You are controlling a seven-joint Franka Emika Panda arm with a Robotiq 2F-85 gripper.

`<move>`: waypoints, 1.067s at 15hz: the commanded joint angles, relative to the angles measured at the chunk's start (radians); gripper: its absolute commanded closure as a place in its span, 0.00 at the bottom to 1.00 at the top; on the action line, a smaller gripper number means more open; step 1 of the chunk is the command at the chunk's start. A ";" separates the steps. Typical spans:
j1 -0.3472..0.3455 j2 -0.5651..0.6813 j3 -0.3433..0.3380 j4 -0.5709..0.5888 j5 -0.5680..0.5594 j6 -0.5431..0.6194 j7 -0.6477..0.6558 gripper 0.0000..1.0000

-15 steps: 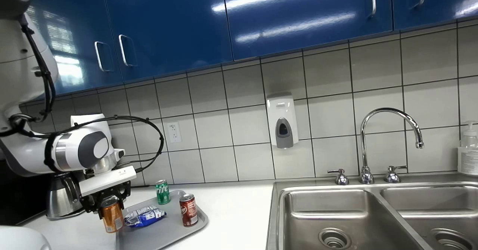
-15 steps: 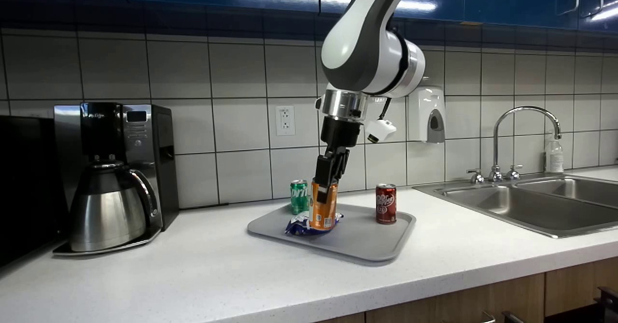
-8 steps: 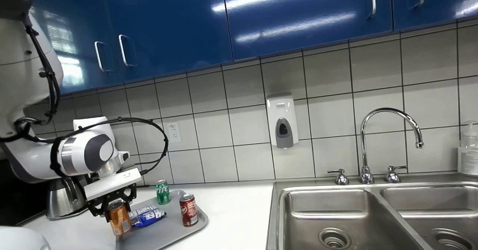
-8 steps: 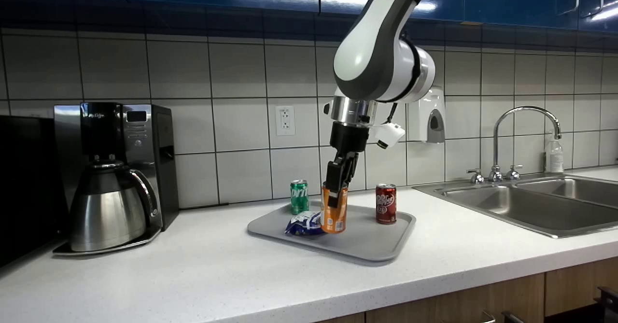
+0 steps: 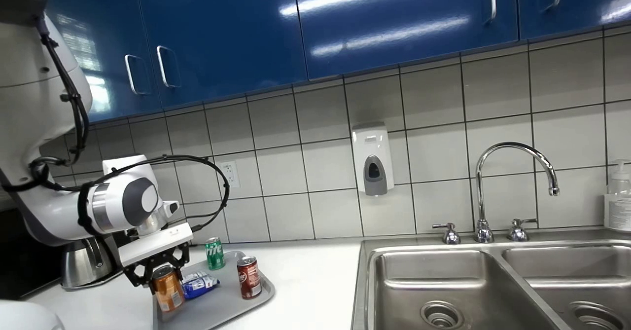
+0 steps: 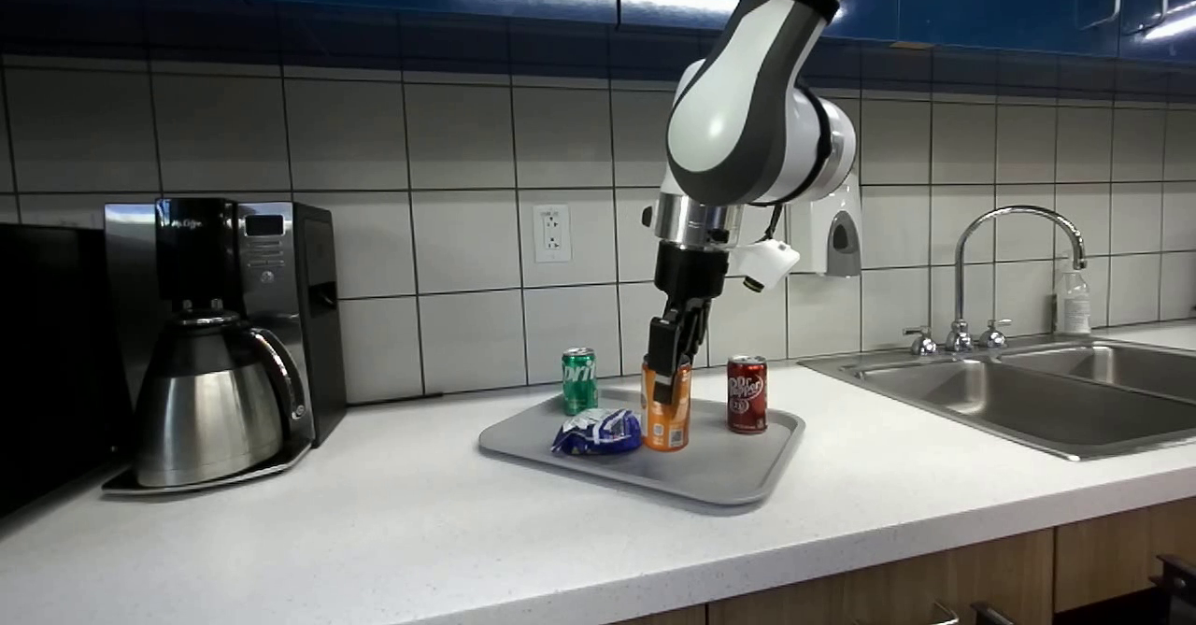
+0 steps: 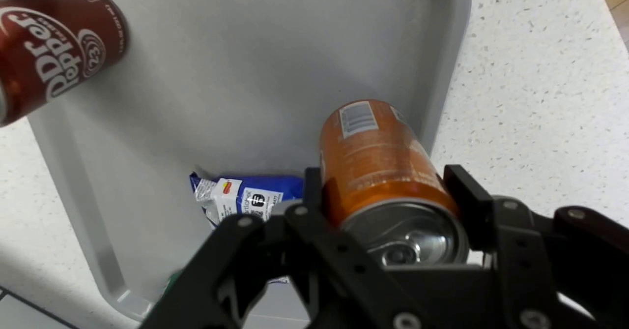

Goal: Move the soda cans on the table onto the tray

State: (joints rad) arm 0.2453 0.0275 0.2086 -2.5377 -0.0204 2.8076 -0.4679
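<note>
Holding the orange can (image 6: 676,427) in the gripper (image 7: 385,191). Set to can width, with fingers (image 7: 467,191) bearing on both sides of the upper half, close to the silvery top. Pointing down, tilted a bit in an exterior view. Have the orange can inside the outline of the tray (image 6: 719,475), roughly upright; can't tell from these angles whether touching the tray or hanging just above.

See the tray lying flat on the white table (image 6: 374,532). See the red can (image 6: 747,396) standing upright on the tray, near the rim, with Dr Pepper lettering. See the green can (image 6: 579,382) upright on the tray, toward the tiled wall (image 6: 467,242). Showing in the wrist view only as a green sliver behind the gripper.

See a blue-and-white packet (image 6: 598,433) lying on the tray, between the green and orange cans, just beside the orange one; can't tell if touching.

See a coffee pot (image 6: 210,410) seated in the coffee maker (image 6: 320,326) on the table, well apart from the tray. See a steel sink (image 5: 528,290) on the opposite side of the tray from the pot, with a faucet (image 5: 479,187) arching over. See a soap dispenser (image 5: 374,160) mounted on the tiled wall.
</note>
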 commanded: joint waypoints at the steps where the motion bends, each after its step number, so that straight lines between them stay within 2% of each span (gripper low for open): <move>1: -0.017 -0.020 0.000 -0.010 -0.047 0.003 0.050 0.62; 12: -0.020 -0.020 -0.003 -0.013 -0.053 -0.012 0.059 0.62; 13: -0.020 -0.019 -0.003 -0.013 -0.051 -0.013 0.061 0.12; 16: -0.021 -0.027 -0.003 -0.017 -0.046 -0.016 0.063 0.01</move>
State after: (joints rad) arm 0.2372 0.0286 0.1989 -2.5459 -0.0372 2.8064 -0.4413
